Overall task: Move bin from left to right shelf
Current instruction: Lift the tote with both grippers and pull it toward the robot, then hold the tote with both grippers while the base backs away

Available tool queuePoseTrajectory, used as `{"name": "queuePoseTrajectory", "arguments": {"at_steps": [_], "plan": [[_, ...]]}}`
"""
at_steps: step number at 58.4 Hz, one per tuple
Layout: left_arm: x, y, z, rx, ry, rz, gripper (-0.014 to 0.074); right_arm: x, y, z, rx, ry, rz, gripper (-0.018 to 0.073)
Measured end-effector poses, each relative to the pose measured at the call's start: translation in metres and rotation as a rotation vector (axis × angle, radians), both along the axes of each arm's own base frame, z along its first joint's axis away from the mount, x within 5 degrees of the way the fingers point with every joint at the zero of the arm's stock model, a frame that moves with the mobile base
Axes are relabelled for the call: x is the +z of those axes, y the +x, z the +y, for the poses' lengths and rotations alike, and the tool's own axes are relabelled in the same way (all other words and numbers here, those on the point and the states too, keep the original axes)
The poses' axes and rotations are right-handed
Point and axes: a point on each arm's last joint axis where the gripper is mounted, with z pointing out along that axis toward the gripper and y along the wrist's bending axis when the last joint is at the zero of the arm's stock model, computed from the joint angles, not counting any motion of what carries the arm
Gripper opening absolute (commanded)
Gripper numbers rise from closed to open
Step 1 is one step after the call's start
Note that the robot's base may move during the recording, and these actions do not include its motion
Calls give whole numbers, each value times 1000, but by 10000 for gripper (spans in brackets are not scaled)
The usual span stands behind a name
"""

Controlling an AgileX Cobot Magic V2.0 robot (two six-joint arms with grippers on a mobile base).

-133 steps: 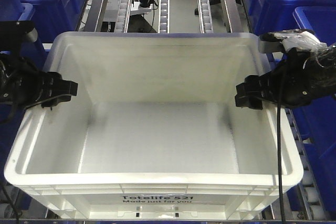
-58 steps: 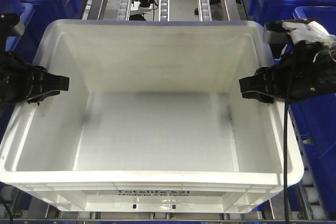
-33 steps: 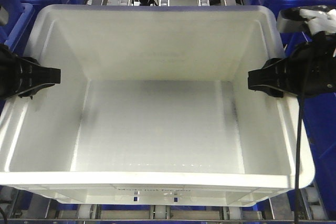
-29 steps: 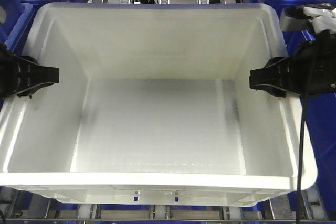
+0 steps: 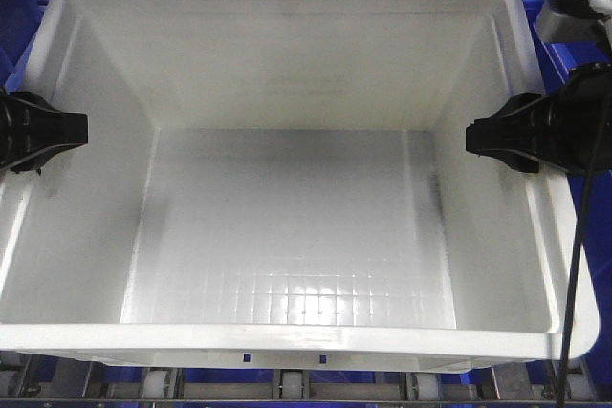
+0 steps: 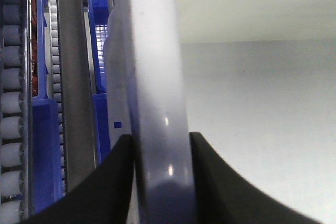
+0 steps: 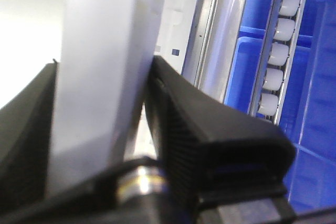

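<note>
Bin fills more of the front view than 2.3 s ago. Its far rim is up near the top edge, the printed front face is out of sight, and both grippers sit further out toward the frame sides.

Left gripper is clamped over the bin's left wall: one finger outside, one inside, rim between. Right gripper does the same on the right wall, outer finger hard against it. Bin is spanned between the two hands.

My read on progress: grasp done, pull-out from the left shelf under way, carry and set-down on the right shelf still to do.

Can't tell if the base is clear of the rollers under the near rim. Right shelf not in view. Blue totes outboard of the right gripper are cropped.
</note>
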Motion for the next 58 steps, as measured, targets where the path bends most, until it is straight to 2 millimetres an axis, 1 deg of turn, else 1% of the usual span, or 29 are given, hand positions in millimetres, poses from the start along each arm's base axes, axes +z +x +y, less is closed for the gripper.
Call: {"name": "queuePoseTrajectory", "arguments": {"at_steps": [23, 58], "plan": [[-3, -3, 0, 4, -3, 45, 0, -2, -3, 0, -1, 5, 42, -5], [-3, -3, 0, 6, -5, 45, 0, -3, -3, 0, -1, 4, 46, -5]]}}
